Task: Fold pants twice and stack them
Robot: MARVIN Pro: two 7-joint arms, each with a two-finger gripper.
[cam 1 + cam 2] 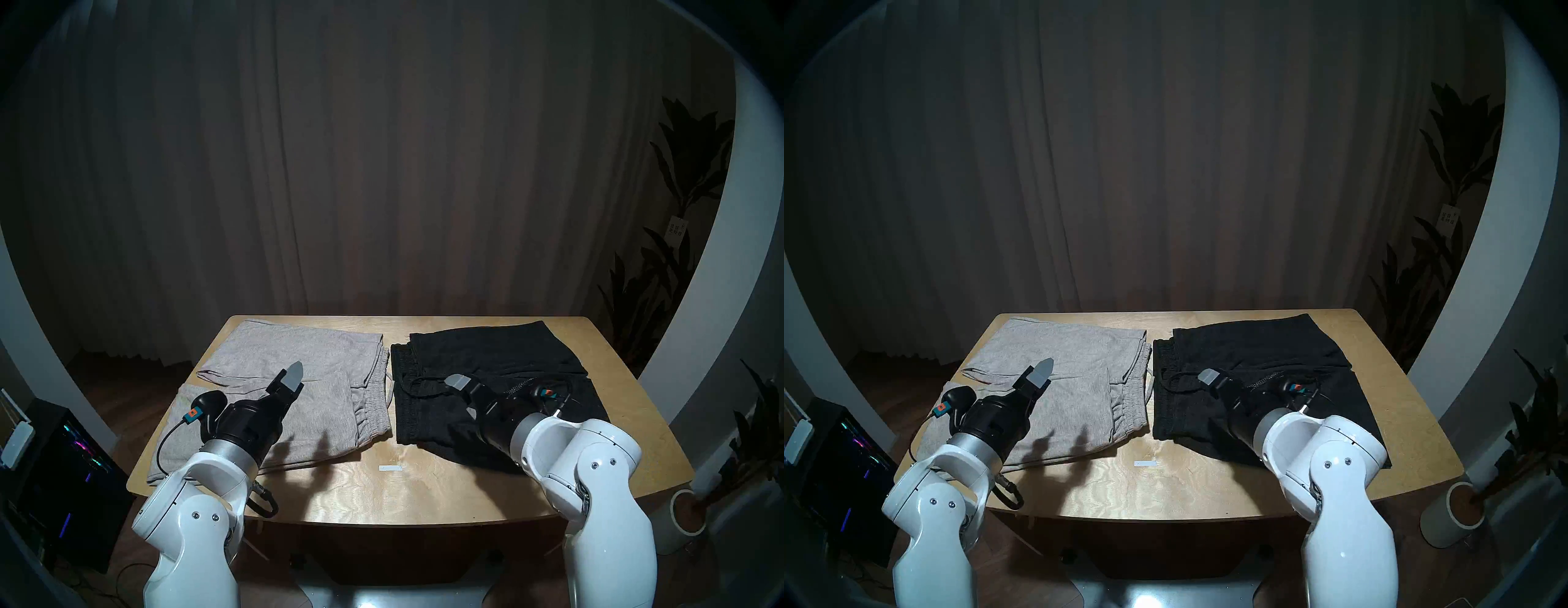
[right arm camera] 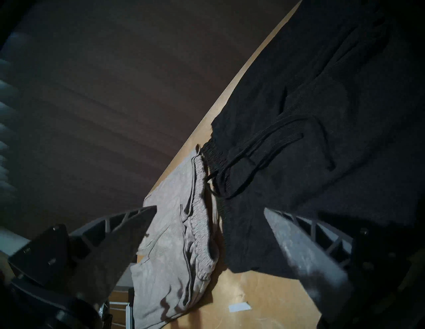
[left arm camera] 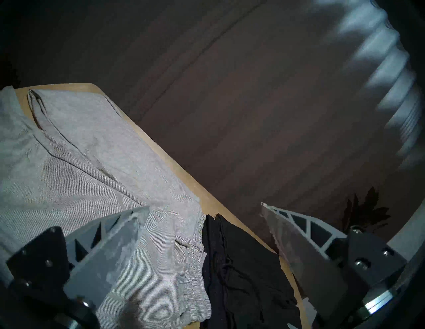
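The light grey pants (image 1: pixel 297 382) lie flat on the left half of the wooden table (image 1: pixel 382 492). Beside them, the black pants (image 1: pixel 496 361) cover the right half. Their gathered waistbands nearly meet at the table's middle. My left gripper (image 1: pixel 294 377) hovers open above the grey pants (image 3: pixel 80 160), holding nothing. Over the black pants (image 2: pixel 299 114), near their loose black cord (image 2: pixel 253 147), my right gripper (image 1: pixel 460 384) is also open and empty. In the wrist views the left gripper (image 3: pixel 204 205) and the right gripper (image 2: pixel 210 208) show wide gaps between the fingers.
A small white tape mark (image 1: pixel 391 468) sits on the bare wood near the front edge. A dark curtain hangs behind the table. A computer case with coloured lights (image 1: pixel 72 458) stands on the floor at the left. A potted plant (image 1: pixel 685 522) stands at the right.
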